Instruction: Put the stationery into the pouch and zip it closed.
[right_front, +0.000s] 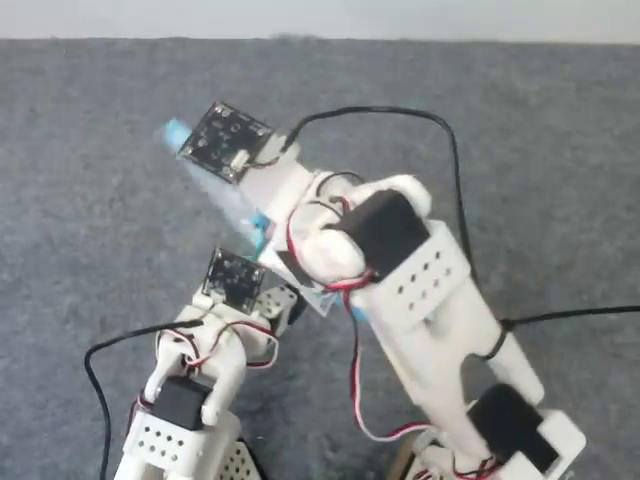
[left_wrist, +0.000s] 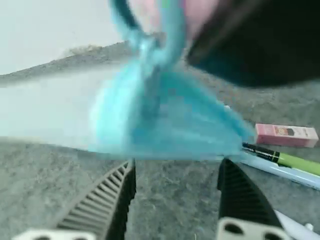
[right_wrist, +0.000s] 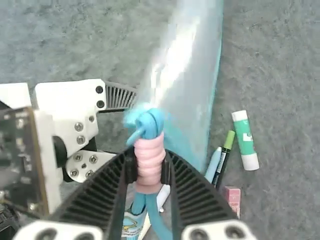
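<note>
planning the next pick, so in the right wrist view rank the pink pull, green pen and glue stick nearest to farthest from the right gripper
1. pink pull: clamped between the fingers of the right gripper.
2. green pen: lying off to one side, just past the pouch edge.
3. glue stick: beyond the pen, on the side away from the pouch.

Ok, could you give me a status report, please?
Right pincer shut on pink zip pull. Left pincer open by pouch. Glue stick, pens, eraser outside.
</note>
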